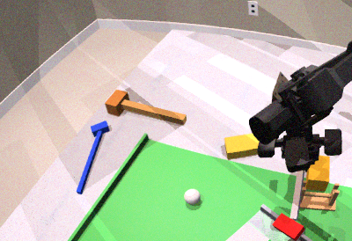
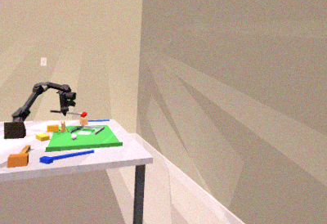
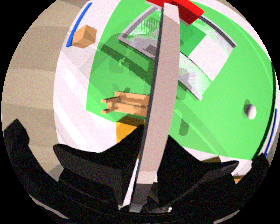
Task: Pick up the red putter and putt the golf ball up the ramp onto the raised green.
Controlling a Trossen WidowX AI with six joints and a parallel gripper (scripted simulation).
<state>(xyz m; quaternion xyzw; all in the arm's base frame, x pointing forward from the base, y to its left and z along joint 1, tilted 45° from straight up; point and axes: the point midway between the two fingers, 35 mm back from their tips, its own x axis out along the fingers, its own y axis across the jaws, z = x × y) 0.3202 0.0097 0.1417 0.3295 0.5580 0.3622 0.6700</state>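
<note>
My gripper (image 1: 298, 167) (image 2: 64, 113) (image 3: 149, 130) is shut on the grey shaft of the red putter. The putter's red head (image 1: 289, 226) (image 2: 83, 114) (image 3: 192, 11) is held out ahead, raised above the green mat (image 1: 145, 179) (image 2: 108, 139) (image 3: 220, 131), with the shaft nearly level. The white golf ball (image 1: 192, 197) (image 2: 73, 136) (image 3: 250, 111) rests on the mat, apart from the head. The ramp area shows grey rails (image 3: 220, 32), hatched surfaces and a darker green patch between them. The putter partly hides it in the wrist view.
A wooden rack (image 1: 319, 203) (image 3: 131, 103) stands by an orange-yellow block (image 1: 318, 173) (image 2: 52, 128) below the gripper. A yellow block (image 1: 238, 146) (image 2: 42, 136), an orange mallet (image 1: 116, 102) (image 2: 18, 160) and a blue club (image 1: 90, 162) (image 2: 73, 155) lie off the mat. A tan block (image 2: 83, 122) (image 3: 84, 37) stands beyond.
</note>
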